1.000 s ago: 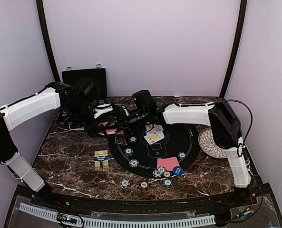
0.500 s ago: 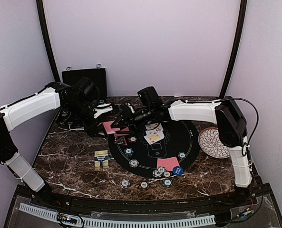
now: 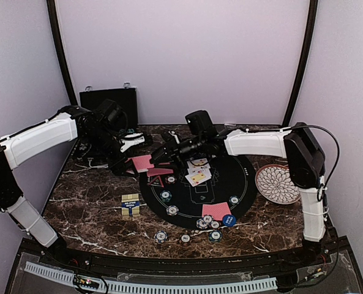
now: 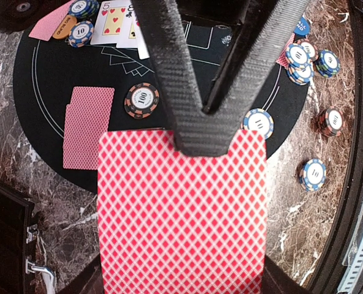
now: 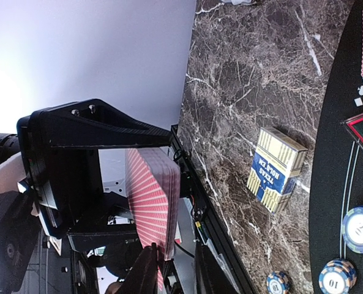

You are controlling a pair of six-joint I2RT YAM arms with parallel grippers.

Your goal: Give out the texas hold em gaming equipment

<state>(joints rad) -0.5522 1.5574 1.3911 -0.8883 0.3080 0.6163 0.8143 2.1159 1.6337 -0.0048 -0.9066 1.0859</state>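
Observation:
My left gripper (image 3: 131, 160) (image 4: 181, 275) is shut on a deck of red-backed cards (image 3: 142, 162) (image 4: 181, 208), held above the mat's left rim. My right gripper (image 3: 159, 157) (image 5: 176, 272) reaches in from the right. Its jaws stand narrowly apart astride the deck's (image 5: 150, 202) free edge. One finger (image 5: 145, 269) lies against the cards and the other stands clear of them. On the black round mat (image 3: 196, 191) lie two face-down cards (image 4: 86, 125), face-up cards (image 3: 198, 173), another face-down pair (image 3: 216, 210), striped chips (image 3: 166, 196) and a blue button disc (image 3: 229, 220).
A blue and yellow card box (image 3: 130, 204) (image 5: 276, 169) lies on the marble left of the mat. Three chips (image 3: 185, 238) sit near the front edge. The white petal plate (image 3: 276, 184) is at the right. A black case (image 3: 108, 101) stands at the back left.
My right gripper has drawn back to the right along the deck, and its jaws have narrowed. The left arm and the deck have held still.

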